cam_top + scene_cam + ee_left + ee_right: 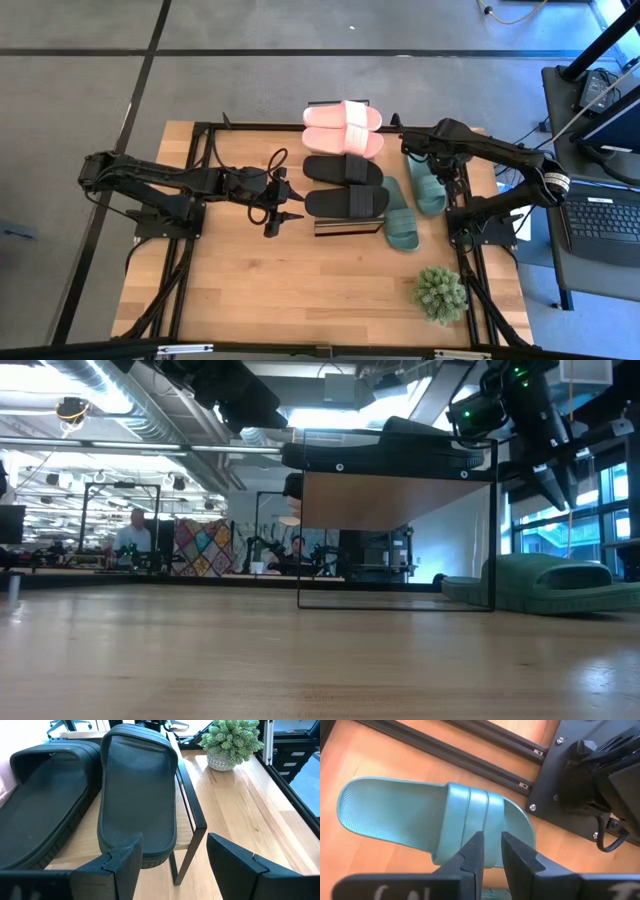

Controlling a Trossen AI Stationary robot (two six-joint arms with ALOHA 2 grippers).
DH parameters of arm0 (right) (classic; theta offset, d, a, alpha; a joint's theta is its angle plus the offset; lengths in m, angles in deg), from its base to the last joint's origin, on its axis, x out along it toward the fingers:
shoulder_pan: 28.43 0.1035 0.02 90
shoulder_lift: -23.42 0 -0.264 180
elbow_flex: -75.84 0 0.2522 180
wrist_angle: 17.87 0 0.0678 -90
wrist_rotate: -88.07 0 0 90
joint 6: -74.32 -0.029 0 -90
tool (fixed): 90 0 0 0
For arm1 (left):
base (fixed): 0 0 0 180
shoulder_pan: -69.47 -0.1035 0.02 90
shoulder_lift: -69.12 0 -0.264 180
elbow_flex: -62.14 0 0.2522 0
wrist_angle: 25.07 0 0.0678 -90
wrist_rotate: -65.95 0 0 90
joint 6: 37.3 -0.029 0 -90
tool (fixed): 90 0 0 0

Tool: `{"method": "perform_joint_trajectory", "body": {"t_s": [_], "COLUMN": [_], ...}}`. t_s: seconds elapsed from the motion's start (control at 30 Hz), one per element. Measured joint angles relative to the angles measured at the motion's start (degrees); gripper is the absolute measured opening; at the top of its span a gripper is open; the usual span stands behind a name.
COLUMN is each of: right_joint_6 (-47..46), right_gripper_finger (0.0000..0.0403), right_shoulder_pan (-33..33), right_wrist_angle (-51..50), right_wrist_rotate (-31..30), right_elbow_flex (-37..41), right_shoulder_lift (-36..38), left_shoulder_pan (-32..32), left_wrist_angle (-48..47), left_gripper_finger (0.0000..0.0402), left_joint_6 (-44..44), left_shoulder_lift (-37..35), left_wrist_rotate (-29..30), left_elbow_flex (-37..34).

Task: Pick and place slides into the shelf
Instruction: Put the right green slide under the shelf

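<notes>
Up on the shelf [345, 226] from above: pink slides [343, 127] and black slides [344, 185] sit on top, green slides [412, 200] on the table [250, 290]. Level view: right gripper [560, 488] hangs over a green slide. Left gripper [172, 860], jaws wide, waits by the black pair. Right wrist: jaws narrow above the strap [477, 817]; they should widen, then straddle it squarely.

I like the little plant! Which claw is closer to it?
Right. The right claw hangs over a green slide, straight behind the plant; the left claw is farther, beside the shelf.
</notes>
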Motion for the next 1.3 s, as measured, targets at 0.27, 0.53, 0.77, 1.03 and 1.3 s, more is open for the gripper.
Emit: {"method": "perform_joint_trajectory", "body": {"t_s": [0.27,0.53,0.77,1.03,1.3], "right_joint_6": [-0.03,0.0,0.0,0.0,4.57], "right_gripper_finger": [0.0068,0.0068,0.0068,0.0068,0.0068], "right_shoulder_pan": [0.0,0.0,-0.02,-0.02,0.02], "right_wrist_angle": [2.95,6.96,9.91,12.32,13.87], "right_wrist_rotate": [0.04,0.07,0.09,0.09,2.14], "right_elbow_flex": [0.0,-0.04,-0.04,-0.04,-0.04], "right_shoulder_lift": [0.0,-0.02,-0.02,-0.02,-0.02], "left_shoulder_pan": [0.0,-0.01,0.0,-0.02,-0.05], "left_wrist_angle": [-0.02,-0.02,-0.02,-0.02,-0.02], "left_gripper_finger": [0.0212,0.0212,0.0212,0.0212,0.0212], "left_joint_6": [-0.12,-0.17,-0.12,-0.16,-2.68], "left_shoulder_lift": [0.01,0.02,0.0,0.01,0.01], "left_wrist_rotate": [-0.07,0.72,0.87,0.94,1.14], "left_elbow_flex": [0.0,0.01,0.01,-0.01,-0.01]}}
